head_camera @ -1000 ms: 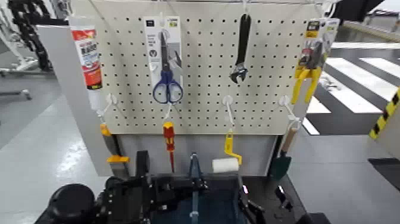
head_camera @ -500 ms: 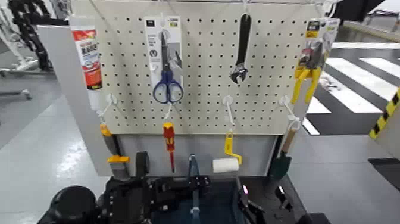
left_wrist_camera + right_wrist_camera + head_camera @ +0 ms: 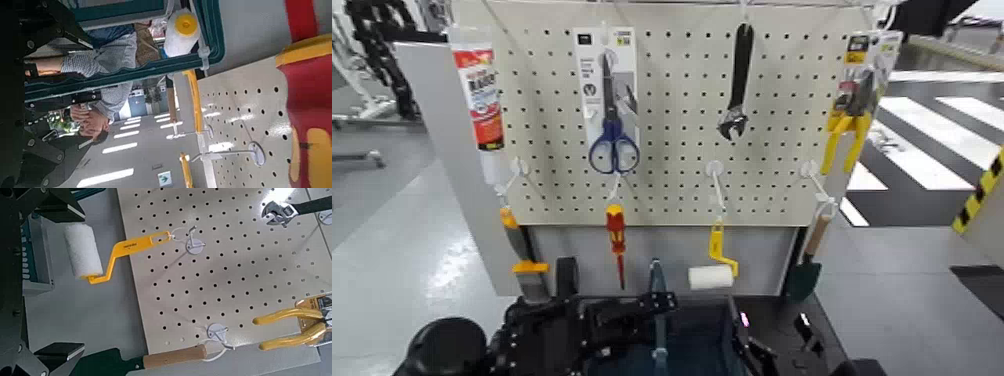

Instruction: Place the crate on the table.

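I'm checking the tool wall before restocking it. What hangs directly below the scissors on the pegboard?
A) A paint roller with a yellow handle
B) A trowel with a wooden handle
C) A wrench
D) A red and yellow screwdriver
D: the red and yellow screwdriver hangs right under the blue-handled scissors, as the head view shows.
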You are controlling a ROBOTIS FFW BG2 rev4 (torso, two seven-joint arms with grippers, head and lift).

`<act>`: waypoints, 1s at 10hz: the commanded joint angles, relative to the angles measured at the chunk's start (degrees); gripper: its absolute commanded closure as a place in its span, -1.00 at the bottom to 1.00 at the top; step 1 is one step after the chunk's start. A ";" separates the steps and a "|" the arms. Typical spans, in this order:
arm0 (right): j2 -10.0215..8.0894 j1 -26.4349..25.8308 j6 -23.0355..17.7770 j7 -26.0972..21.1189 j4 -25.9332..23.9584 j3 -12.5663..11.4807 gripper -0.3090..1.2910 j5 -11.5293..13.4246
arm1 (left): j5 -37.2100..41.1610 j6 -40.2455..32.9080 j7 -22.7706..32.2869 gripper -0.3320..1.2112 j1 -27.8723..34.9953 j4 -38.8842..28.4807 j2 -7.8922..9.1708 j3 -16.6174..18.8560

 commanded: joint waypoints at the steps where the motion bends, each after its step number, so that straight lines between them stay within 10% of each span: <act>1: 0.06 0.21 0.09 -0.09 -0.19 -0.08 -0.43 -0.01 | -5.23 -3.75 2.44 -0.08 3.78 -6.09 -0.56 4.00; 10: 0.23 1.09 0.35 -0.18 -1.07 -0.87 -0.43 0.26 | -46.89 -40.84 13.25 -0.12 27.15 -31.57 -5.48 11.12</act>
